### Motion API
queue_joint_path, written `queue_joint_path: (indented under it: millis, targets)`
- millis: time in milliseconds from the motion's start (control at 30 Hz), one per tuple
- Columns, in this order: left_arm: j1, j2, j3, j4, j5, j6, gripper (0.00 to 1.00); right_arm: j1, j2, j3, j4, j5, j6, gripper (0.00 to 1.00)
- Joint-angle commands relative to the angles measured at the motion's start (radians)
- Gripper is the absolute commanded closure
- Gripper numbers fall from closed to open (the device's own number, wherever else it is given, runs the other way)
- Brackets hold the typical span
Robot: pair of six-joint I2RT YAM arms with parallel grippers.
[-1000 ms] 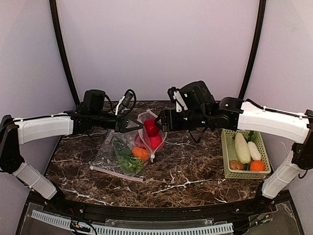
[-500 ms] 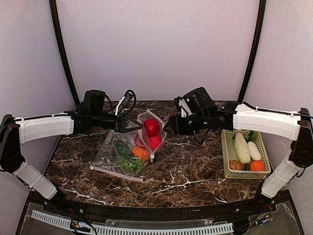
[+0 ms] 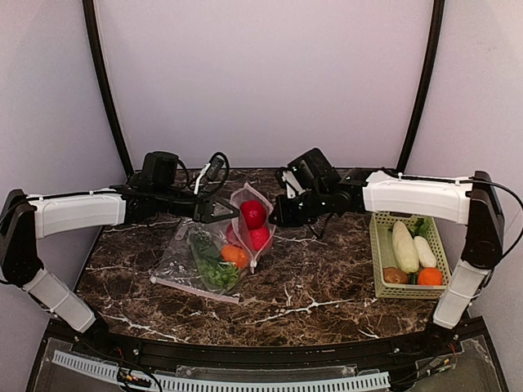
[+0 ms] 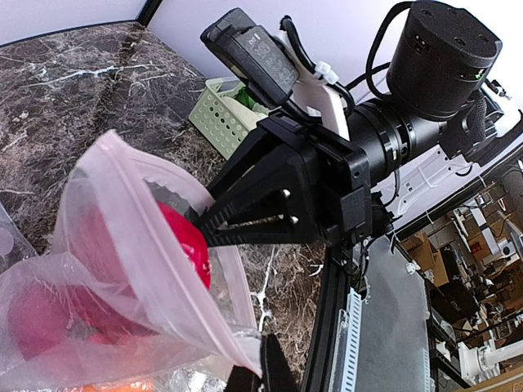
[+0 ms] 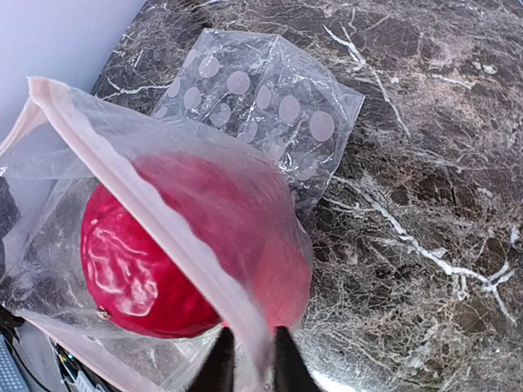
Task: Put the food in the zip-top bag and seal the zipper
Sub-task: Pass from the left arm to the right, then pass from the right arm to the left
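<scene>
Robot lab: marble-top table [image 3: 310,294], white backdrop [image 3: 261,82].

Pale lilac walls [image 3: 261,73], dark marble tabletop [image 3: 319,298], black curved corner poles [image 3: 102,82]

left arm [image 3: 78,214], right arm [image 3: 417,198]: long white shells on the main links, black joint housings between them, black cylindrical motor cans toward the wrists. thin black cables [image 3: 214,167] loop off the left arm's far end, one with a white tie. right gripper [image 4: 180,211]: matte black, open triangular finger frames, two silver screws. black boxy camera module [image 4: 255,51] sits above it on a white bracket.
</scene>
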Motion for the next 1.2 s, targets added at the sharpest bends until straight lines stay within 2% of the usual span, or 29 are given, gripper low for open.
queue_joint_path:
  millis: [0,200,400,500,600,667,733,800,833,867,933,1000,1167]
  targets:
    - [0.01,0.001,0.008,-0.011,0.002,0.01,0.99,-0.009,0.008,0.048,0.005,-0.027,-0.015,1.0]
    - [0.022,-0.004,0.066,-0.053,-0.013,-0.022,0.99,-0.008,-0.074,0.122,-0.06,-0.104,-0.023,1.0]
    - [0.023,0.015,0.32,-0.244,0.028,-0.113,0.99,0.011,-0.166,0.236,-0.109,-0.184,-0.063,1.0]
    - [0.023,0.035,0.436,-0.327,0.045,-0.129,0.99,0.022,-0.2,0.224,-0.08,-0.201,-0.04,1.0]
    - [0.023,0.047,0.491,-0.362,0.037,-0.138,0.99,0.034,-0.225,0.189,-0.014,-0.215,-0.005,1.0]
    - [0.023,0.042,0.493,-0.375,-0.003,-0.127,0.93,0.045,-0.239,0.159,0.032,-0.183,0.029,1.0]
    - [0.023,0.028,0.481,-0.387,-0.06,-0.104,0.81,0.054,-0.251,0.118,0.074,-0.139,0.073,1.0]
    - [0.023,0.002,0.458,-0.401,-0.132,-0.069,0.55,0.062,-0.258,0.079,0.109,-0.081,0.122,1.0]
    - [0.023,-0.01,0.449,-0.411,-0.159,-0.038,0.49,0.067,-0.257,0.065,0.125,-0.059,0.137,1.0]
    - [0.021,-0.037,0.426,-0.416,-0.206,-0.023,0.38,0.074,-0.254,0.056,0.132,-0.026,0.153,1.0]
    - [0.02,-0.084,0.382,-0.423,-0.26,0.017,0.26,0.084,-0.246,0.051,0.137,0.031,0.168,1.0]
    - [0.008,-0.137,0.33,-0.424,-0.295,0.05,0.16,0.09,-0.239,0.054,0.136,0.101,0.177,1.0]
    - [-0.077,-0.277,0.161,-0.418,-0.394,0.118,0.09,0.093,-0.232,0.079,0.122,0.232,0.184,1.0]
